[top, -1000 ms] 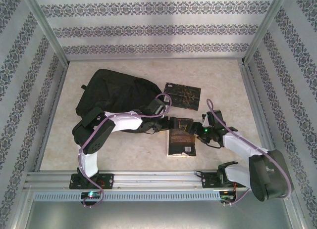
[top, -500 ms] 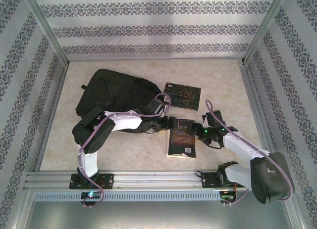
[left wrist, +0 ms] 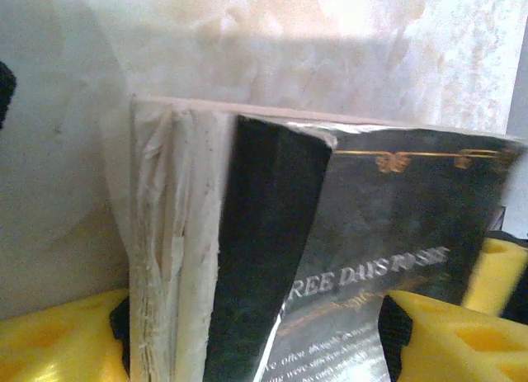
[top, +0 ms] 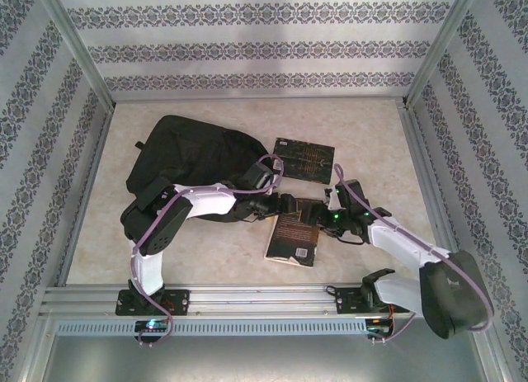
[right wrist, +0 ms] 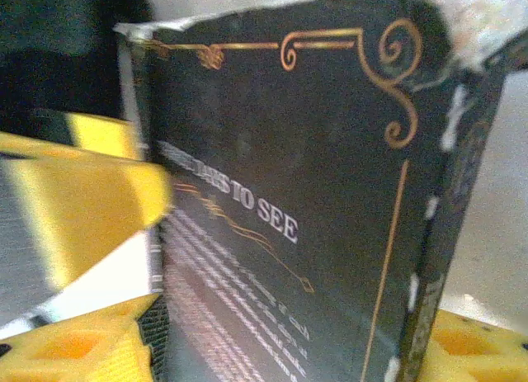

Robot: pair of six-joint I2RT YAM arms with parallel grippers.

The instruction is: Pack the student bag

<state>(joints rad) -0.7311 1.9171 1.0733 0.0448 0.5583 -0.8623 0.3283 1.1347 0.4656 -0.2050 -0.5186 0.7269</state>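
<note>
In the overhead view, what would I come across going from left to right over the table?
Black student bag → tilted dark book near the middle → right arm reaching in from the near right corner.

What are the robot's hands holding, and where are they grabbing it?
The black book. The left gripper stands open around its far end; the right gripper straddles that end too, grip unclear.

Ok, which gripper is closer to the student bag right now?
Left. The left gripper sits just off the right edge of the student bag, at the book; the right gripper is on that book's other side, farther right.
</note>
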